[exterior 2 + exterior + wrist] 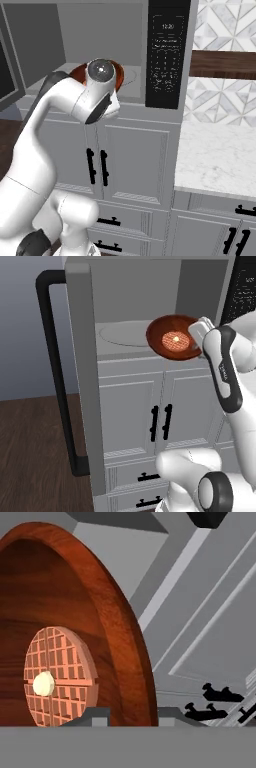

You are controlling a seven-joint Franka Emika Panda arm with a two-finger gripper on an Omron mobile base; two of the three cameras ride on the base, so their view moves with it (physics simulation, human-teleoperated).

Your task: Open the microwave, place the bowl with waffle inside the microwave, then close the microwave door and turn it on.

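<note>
You have the microwave (pixel 150 301) standing open, its grey cavity bare to the front and the round turntable plate (pixel 122 335) lying flat on the cavity floor. The microwave door (pixel 82 381) is swung out to the left, edge-on toward you, with its long black bar handle (pixel 55 376) on the far left side. The bowl (pixel 174 337), glossy reddish-brown, sits at the front right of the cavity opening, over the right part of the turntable plate, and the waffle (pixel 175 341) lies inside it with a pale dab at its centre. Whether the bowl touches the plate you cannot tell from these views.

Your claw (pixel 134 714) is clenched on the bowl's rim: in the hand view the rim runs down between the two finger tips (pixel 92 716). In the left base view the white hand meets the bowl's right edge.

The tall black control panel (pixel 167 52) stands at the microwave's right. It carries small white markings and a small display near the top, all too fine to read. Dark lettering on the arm's link is likewise too blurred to make out.

Below the microwave are white panelled cabinets (pixel 132 411) with black handles. To the right, a marble counter (pixel 217 155) lies under a patterned tile wall (pixel 225 25).
</note>
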